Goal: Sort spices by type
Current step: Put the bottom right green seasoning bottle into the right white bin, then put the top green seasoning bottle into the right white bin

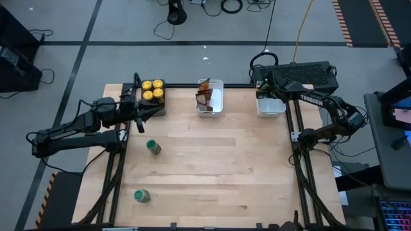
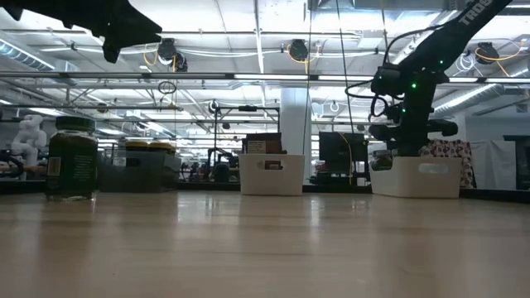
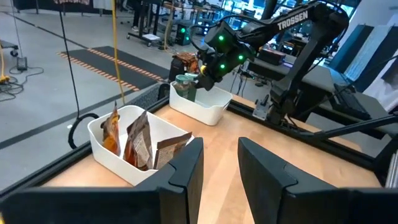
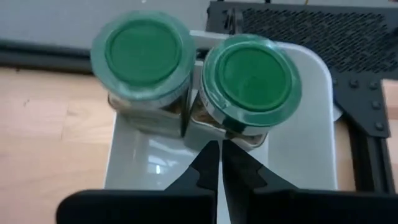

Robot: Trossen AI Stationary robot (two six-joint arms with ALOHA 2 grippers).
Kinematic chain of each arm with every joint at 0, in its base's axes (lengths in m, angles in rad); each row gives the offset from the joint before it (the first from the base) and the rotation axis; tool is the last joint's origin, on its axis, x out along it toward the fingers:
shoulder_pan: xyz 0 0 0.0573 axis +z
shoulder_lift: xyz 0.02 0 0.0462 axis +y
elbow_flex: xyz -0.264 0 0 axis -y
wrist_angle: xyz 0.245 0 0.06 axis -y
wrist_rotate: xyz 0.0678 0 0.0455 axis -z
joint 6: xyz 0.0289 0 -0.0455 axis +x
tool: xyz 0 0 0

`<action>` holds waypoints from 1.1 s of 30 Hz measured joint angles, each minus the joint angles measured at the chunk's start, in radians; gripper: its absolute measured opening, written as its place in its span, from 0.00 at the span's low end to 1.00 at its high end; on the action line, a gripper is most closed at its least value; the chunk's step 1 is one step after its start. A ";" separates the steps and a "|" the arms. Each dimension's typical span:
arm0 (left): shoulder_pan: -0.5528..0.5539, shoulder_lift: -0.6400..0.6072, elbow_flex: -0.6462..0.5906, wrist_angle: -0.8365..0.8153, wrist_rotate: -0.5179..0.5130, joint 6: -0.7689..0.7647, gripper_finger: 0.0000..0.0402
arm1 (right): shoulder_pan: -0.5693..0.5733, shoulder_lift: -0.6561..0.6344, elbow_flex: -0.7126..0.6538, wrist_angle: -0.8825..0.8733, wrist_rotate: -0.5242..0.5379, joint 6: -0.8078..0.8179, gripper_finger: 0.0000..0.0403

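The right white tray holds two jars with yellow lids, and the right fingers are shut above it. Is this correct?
Not quite: the lids are green. The right wrist view shows two green-lidded jars in the right white tray, with the right gripper shut above it.

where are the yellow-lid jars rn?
High view: the four yellow-lid jars sit together in the dark tray at the table's far left, left of the white tray with packets, just past the left tool.

2 white trays (image 1: 217, 96) (image 1: 273, 108) + dark tray (image 1: 160, 102) at wood table (image 1: 218, 173) far edge
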 joint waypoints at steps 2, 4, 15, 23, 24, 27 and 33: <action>0.000 0.000 0.000 0.000 0.001 -0.001 0.26 | 0.000 0.000 0.000 0.007 0.024 0.000 0.00; 0.000 0.000 0.000 0.000 0.007 -0.002 0.26 | 0.000 0.001 0.000 0.006 0.044 0.000 0.00; 0.000 0.000 0.000 -0.001 0.046 -0.027 0.26 | 0.018 0.003 0.000 -0.014 0.016 -0.018 0.00; 0.000 0.000 0.000 -0.017 0.132 -0.028 0.26 | 0.117 -0.082 0.000 -0.056 0.001 -0.014 0.00; 0.000 0.000 0.000 -0.026 0.136 -0.028 0.26 | 0.130 -0.101 0.000 -0.058 -0.016 -0.014 0.00; 0.000 0.000 0.001 -0.056 0.137 -0.031 0.26 | 0.180 -0.166 0.000 -0.043 -0.087 -0.009 0.00; 0.000 0.003 0.017 -0.174 0.170 -0.053 0.26 | 0.353 -0.245 0.085 0.020 -0.154 -0.041 0.00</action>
